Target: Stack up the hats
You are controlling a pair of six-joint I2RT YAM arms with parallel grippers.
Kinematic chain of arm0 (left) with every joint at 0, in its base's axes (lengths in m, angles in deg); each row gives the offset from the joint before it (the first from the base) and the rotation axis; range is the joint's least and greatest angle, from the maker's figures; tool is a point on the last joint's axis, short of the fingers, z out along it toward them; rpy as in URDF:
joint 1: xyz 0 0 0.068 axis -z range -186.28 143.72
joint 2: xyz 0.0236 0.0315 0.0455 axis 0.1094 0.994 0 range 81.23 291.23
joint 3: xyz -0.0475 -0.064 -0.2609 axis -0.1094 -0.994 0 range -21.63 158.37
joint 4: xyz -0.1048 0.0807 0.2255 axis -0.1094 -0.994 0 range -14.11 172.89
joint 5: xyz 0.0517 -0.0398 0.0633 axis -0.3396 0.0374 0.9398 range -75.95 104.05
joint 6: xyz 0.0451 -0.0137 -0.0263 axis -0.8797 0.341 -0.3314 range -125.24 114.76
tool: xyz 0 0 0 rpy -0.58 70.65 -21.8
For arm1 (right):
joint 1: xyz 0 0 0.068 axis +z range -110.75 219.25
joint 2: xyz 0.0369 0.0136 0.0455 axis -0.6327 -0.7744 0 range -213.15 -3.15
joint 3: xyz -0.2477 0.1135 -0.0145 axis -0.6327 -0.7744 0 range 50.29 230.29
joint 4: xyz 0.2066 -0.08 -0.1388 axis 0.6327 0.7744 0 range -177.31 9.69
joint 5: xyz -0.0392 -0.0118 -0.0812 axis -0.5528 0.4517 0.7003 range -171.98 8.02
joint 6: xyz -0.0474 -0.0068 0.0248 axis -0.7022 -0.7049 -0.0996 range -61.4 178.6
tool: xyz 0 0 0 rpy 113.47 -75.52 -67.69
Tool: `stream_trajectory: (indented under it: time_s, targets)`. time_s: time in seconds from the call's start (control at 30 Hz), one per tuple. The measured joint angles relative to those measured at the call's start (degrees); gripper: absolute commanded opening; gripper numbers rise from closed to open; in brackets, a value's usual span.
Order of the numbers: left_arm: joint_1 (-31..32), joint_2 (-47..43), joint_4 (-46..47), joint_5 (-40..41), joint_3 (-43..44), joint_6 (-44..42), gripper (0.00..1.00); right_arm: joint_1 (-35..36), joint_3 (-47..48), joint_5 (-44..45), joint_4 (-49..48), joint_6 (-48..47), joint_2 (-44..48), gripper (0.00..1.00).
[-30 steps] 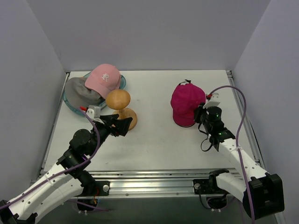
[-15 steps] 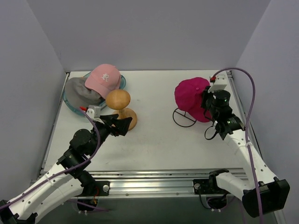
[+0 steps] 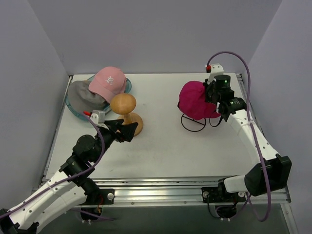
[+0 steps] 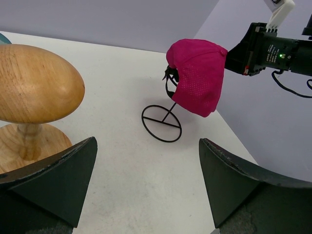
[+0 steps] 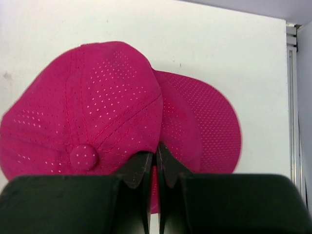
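Still on its black wire stand [image 4: 161, 123], the magenta cap [image 3: 195, 100] is clamped in my right gripper [image 5: 157, 148], while my left gripper [image 4: 147, 142] sits spread wide beside the wooden hat stand [image 3: 123, 104] and the teal tub [image 3: 73, 108] holds the grey cap [image 3: 84, 95] and light pink cap [image 3: 108, 82].

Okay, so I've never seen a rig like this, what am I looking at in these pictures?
Two robot arms are bolted at the near edge of a table. One picture looks down from a fixed camera above and behind them; the other two come from cameras on their wrists. The right gripper is shut on a magenta cap, holding it over a black wire stand. The left gripper is open, near a wooden hat stand. Far left, a pink cap and a grey cap lie in a teal tub.
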Motion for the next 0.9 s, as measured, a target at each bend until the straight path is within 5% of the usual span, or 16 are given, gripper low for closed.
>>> stream_trajectory:
  time_s: [0.57, 0.9]
  targets:
    - [0.0, 0.02, 0.0, 0.9, 0.0, -0.79, 0.94, -0.11, 6.73, -0.22, 4.07, -2.14, -4.68, 0.0]
    - [0.0, -0.28, -0.02, 1.03, 0.0, -0.85, 0.94, -0.11, 8.44, -2.47, 4.11, -1.84, -5.64, 0.14]
